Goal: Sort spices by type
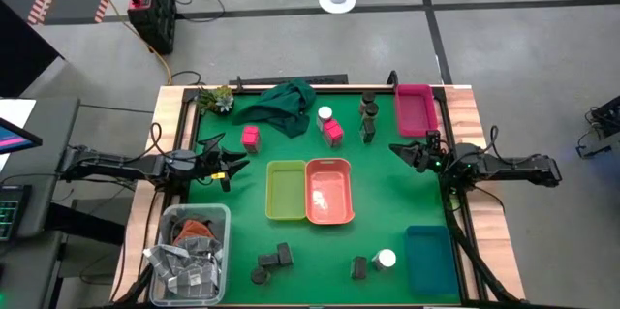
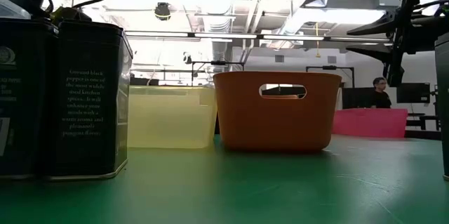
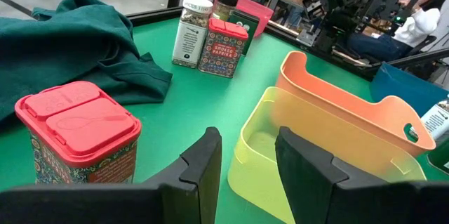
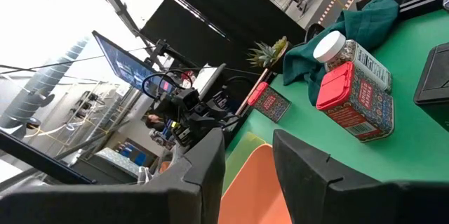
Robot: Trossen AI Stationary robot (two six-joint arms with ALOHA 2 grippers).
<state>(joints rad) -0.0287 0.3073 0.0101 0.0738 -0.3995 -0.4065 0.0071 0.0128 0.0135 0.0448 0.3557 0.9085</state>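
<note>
The spices stand in two groups on the green mat. Far side: a pink pack [image 1: 251,138], a white-topped jar [image 1: 325,115] beside a second pink pack [image 1: 333,133], and two dark jars [image 1: 368,115]. Near edge: dark grey blocky packs [image 1: 278,256], a dark round jar [image 1: 260,275], another dark pack [image 1: 359,267] and a white-topped jar [image 1: 386,259]. My left gripper [image 1: 228,166] hangs part open at the table's left, just short of the nearest pink pack [image 3: 77,140]. My right gripper [image 1: 402,151] hangs part open at the right. Both hold nothing.
A yellow-green bin [image 1: 286,191] and an orange bin [image 1: 329,191] stand side by side mid-table. A pink tray [image 1: 415,110] sits far right, a teal tray [image 1: 429,259] near right, a clear bin of silvery packets [image 1: 189,256] near left. Dark green cloth [image 1: 286,106] and a plant [image 1: 218,99] lie at the far edge.
</note>
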